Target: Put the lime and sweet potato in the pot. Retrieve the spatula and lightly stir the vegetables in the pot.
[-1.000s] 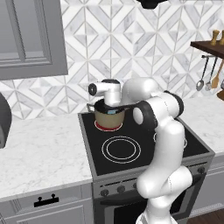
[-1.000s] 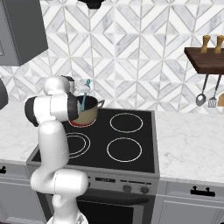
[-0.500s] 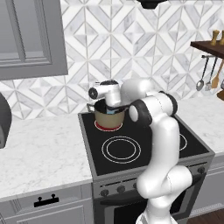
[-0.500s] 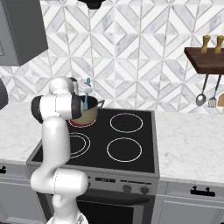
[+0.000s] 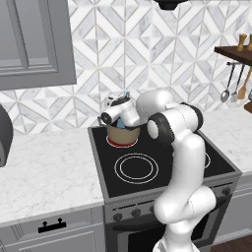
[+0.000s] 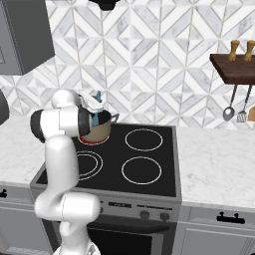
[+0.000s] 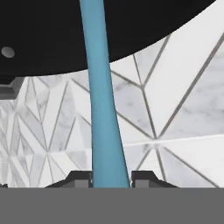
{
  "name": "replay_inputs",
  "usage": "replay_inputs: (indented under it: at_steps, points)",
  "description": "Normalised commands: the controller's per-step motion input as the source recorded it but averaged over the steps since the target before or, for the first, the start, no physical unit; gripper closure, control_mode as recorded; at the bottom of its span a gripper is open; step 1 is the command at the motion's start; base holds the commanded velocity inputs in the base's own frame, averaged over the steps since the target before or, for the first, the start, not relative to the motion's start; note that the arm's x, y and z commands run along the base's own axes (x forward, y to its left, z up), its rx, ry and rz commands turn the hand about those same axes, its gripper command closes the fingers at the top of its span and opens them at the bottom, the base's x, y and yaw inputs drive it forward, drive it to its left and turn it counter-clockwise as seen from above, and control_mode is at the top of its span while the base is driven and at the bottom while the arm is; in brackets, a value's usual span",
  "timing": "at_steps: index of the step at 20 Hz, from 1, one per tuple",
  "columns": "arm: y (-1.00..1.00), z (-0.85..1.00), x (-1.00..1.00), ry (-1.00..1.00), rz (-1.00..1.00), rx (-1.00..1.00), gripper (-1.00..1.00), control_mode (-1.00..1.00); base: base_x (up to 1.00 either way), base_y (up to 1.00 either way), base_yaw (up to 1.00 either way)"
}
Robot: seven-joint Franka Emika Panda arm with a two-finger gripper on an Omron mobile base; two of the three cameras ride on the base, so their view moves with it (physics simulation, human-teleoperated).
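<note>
Fingers (image 7: 111, 178) clamp a blue spatula (image 7: 101, 100) above the pot (image 5: 123, 134) on the black stove (image 5: 167, 170); patterned tile wall (image 5: 147, 54) behind.

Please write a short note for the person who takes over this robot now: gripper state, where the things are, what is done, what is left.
Gripper: shut on the blue spatula, held over the pot.
Pot: on the back left burner of the stove; the hand sits just above its rim.
Lime and sweet potato: I cannot see inside the pot, so I cannot confirm they are in.
Done: spatula retrieved and brought to the pot.
Left: check the vegetables, then stir lightly.
</note>
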Motion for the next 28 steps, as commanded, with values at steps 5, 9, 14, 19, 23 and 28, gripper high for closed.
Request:
replay_inputs:
  at_steps: [5, 9, 14, 19, 23, 28]
  points:
    - [0.0, 0.15, -0.41, 0.0, 0.0, 0.05, 1.0, -1.0, 0.0, 0.0, 0.0]
    - [0.0, -0.34, -0.22, 0.05, 0.0, 0.0, 1.0, -1.0, 0.0, 0.0, 0.0]
    - [0.0, -0.91, 0.0, 0.06, 0.0, -0.01, 1.0, -1.0, 0.0, 0.0, 0.0]
    - [0.0, -0.8, 0.0, -0.01, -0.03, -0.14, 1.0, -1.0, 0.0, 0.0, 0.0]
    - [-0.05, -0.09, -0.05, -0.11, -0.06, -0.2, 1.0, -1.0, 0.0, 0.0, 0.0]
    - [-0.01, 0.46, -0.07, -0.03, -0.02, -0.05, 1.0, -1.0, 0.0, 0.0, 0.0]
